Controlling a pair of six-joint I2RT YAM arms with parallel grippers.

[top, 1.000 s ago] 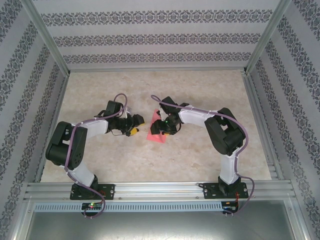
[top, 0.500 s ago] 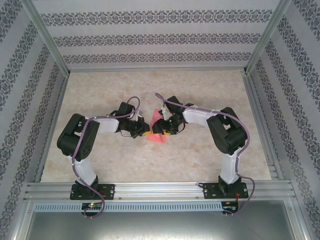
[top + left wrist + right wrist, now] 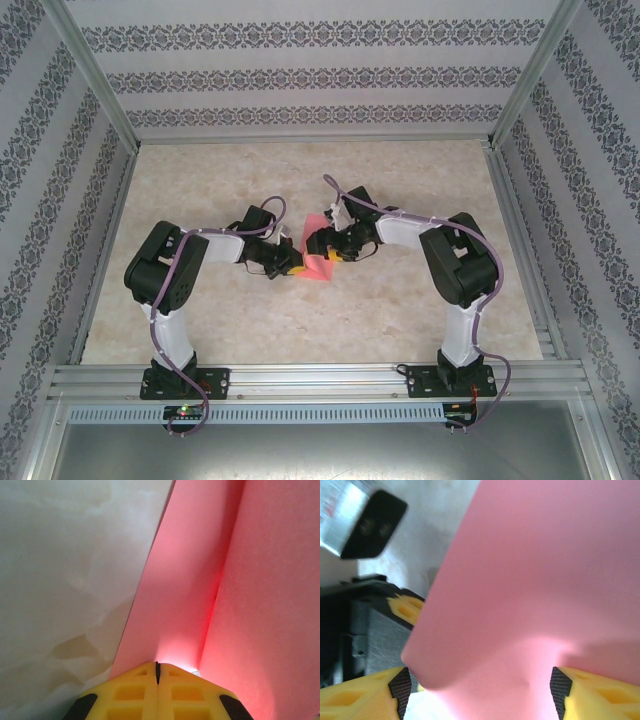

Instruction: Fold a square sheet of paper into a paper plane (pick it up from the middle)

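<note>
The square sheet of paper (image 3: pixel 320 264) is pink-red and sits at the middle of the table, bent up between the two grippers. My left gripper (image 3: pixel 291 266) is at its left edge. In the left wrist view the yellow fingers (image 3: pixel 135 690) are pressed together at the gripper (image 3: pixel 157 666), with the paper (image 3: pixel 190 580) running out from their tips and a raised fold on the right. My right gripper (image 3: pixel 328 247) is at the sheet's right side. Its jaws (image 3: pixel 480 692) stand wide apart, and the paper (image 3: pixel 535 570) bulges between the black pads (image 3: pixel 400 690).
The marble-patterned table (image 3: pixel 400 180) is ringed by patterned walls and metal posts. An aluminium rail (image 3: pixel 320 378) runs along the near edge, where both arm bases are bolted. The left gripper's yellow finger (image 3: pixel 406 607) shows behind the paper in the right wrist view.
My left gripper moved right to the paper's edge and shut on it. The right gripper shifted slightly back and its jaws spread wider. The sheet now stands more upright.
</note>
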